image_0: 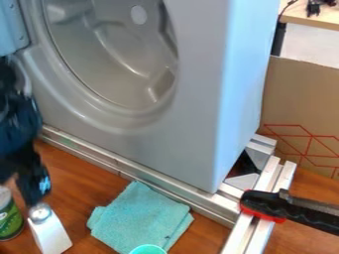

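Observation:
At the left edge the black gripper point(33, 188) hangs down over the wooden surface. Its lower end is right at the silver top of a white tapered object point(49, 234); whether they touch, I cannot tell. A green can point(9, 216) stands just left of that object, cut off by the view's edge. To the right, a folded teal cloth point(139, 218) lies on the wood, with a turquoise cup point(147, 249) at its lower edge.
A grey machine with a round open drum point(126, 54) stands behind metal rails point(149, 186). At the right, a black and red handle point(265, 206) lies across the rails. Cardboard point(301, 104) stands behind it, and a table corner point(317, 17) shows at the top right.

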